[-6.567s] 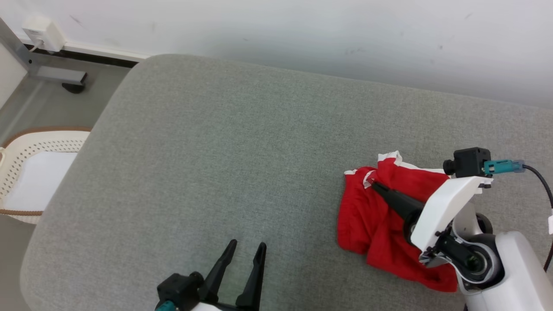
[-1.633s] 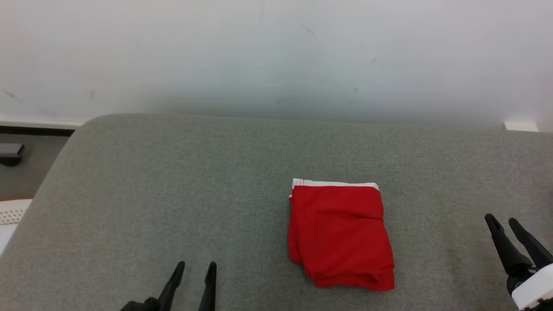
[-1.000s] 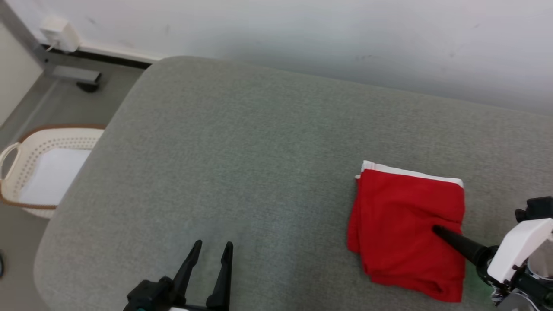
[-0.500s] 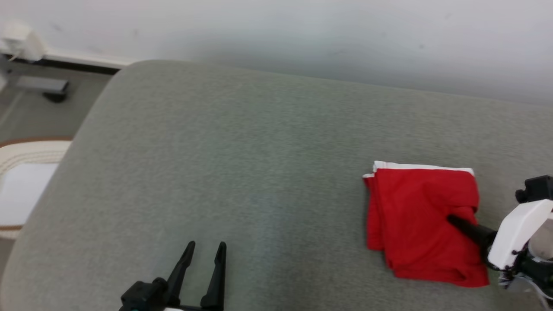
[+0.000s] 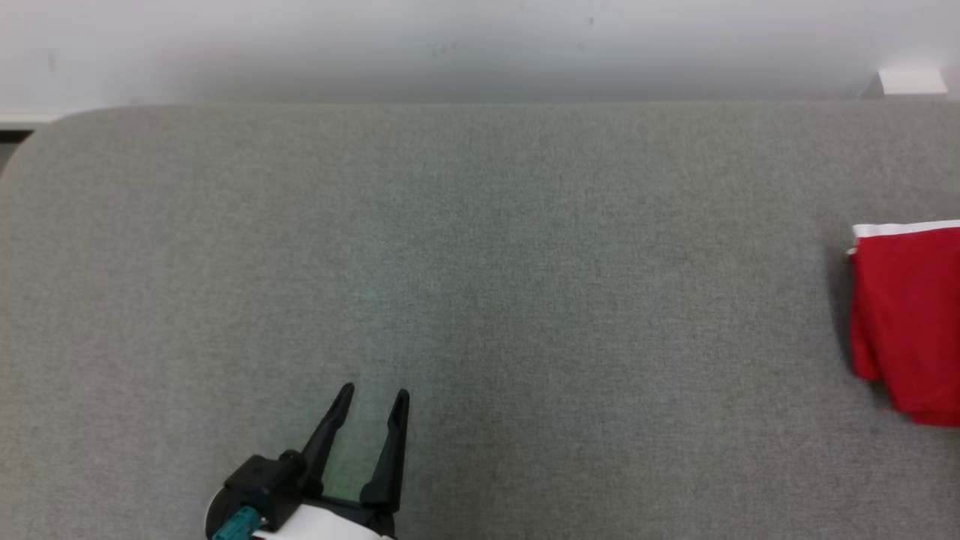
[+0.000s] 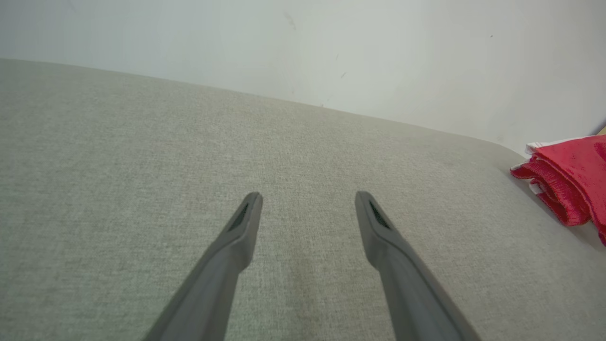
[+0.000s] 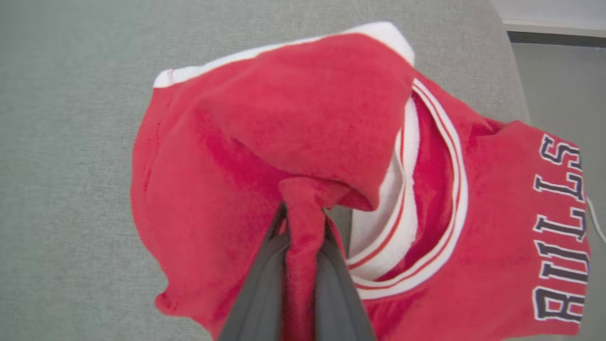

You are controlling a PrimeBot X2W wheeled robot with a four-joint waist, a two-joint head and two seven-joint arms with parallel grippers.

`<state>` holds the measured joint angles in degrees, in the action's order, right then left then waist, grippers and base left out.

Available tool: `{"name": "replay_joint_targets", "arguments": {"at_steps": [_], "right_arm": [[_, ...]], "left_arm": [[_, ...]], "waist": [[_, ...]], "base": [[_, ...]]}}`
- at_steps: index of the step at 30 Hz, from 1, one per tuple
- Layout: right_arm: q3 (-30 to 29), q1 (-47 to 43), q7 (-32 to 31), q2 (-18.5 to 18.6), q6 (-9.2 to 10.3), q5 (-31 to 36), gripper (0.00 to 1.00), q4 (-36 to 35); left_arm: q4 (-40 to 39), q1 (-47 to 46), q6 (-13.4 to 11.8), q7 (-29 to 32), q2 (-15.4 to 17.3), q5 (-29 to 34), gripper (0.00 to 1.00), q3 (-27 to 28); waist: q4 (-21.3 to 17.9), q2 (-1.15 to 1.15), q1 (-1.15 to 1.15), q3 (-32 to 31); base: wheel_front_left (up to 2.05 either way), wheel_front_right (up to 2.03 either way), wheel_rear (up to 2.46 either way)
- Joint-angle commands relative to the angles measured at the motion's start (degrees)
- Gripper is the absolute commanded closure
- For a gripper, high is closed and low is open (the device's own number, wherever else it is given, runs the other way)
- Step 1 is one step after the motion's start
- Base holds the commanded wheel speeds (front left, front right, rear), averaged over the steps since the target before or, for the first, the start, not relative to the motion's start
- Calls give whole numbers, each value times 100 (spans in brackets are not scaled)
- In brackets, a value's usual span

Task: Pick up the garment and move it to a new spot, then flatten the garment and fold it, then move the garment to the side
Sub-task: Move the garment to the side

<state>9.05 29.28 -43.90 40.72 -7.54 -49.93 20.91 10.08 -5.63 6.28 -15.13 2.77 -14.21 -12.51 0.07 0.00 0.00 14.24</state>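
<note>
The right gripper is pinched on a narrow ridge of the red garment, which lies at the right edge of the grey cushion with floor just beyond; the left gripper hovers spread and empty near the front edge. Pulling by that single top layer could peel the fold open, and a rightward pull could drag the cloth over the edge.

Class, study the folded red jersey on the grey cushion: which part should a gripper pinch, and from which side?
Pinch the raised fold of the jersey, from the side opposite its white band, as the right gripper does: there the layers bunch into a ridge thin enough to clamp.
</note>
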Motion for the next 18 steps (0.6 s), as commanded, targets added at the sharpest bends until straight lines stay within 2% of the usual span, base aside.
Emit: {"name": "replay_joint_targets", "arguments": {"at_steps": [1, 3, 7, 8, 9, 10, 12, 15, 18], "right_arm": [[-72, 67, -26, 55, 13, 70, 100, 53], [-292, 36, -144, 183, 12, 327, 100, 124], [-714, -116, -283, 196, 12, 860, 100, 369], [-844, -142, -232, 191, 15, 1056, 61, 437], [-918, -200, -220, 150, 15, 1208, 35, 491], [-953, -284, -172, 130, 14, 1407, 0, 514], [-1096, -337, 89, 132, 15, 1880, 0, 575], [-1253, -510, 495, -54, 15, 2485, 0, 662], [-1505, -650, 1126, -171, 15, 2940, 0, 609]], "left_arm": [[9, -26, 15, 2, 25, 48, 0, 19], [16, -18, 26, 1, 25, 78, 0, 53], [57, 58, 60, 2, 24, 135, 0, 146], [58, 65, 60, 2, 24, 150, 0, 165], [65, 66, 70, 2, 23, 162, 0, 186], [71, 74, 75, 2, 23, 172, 0, 199], [92, 100, 73, 2, 24, 183, 0, 224], [145, 112, 83, 2, 24, 174, 0, 229], [183, 100, 88, 2, 25, 102, 0, 204]], "waist": [[-16, 0, 0, 118], [17, 0, 0, 189], [63, 0, 0, 235], [66, 0, 0, 240], [66, 0, 0, 238], [64, 0, 0, 233], [40, 0, 0, 205], [-14, 0, 0, 129], [-33, 0, 0, -12]], "base": [[0, 0, 0], [0, 0, 0], [0, 0, 0], [0, 0, 0], [0, 0, 0], [0, 0, 0], [0, 0, 0], [0, 0, 0], [0, 0, 0]]}}
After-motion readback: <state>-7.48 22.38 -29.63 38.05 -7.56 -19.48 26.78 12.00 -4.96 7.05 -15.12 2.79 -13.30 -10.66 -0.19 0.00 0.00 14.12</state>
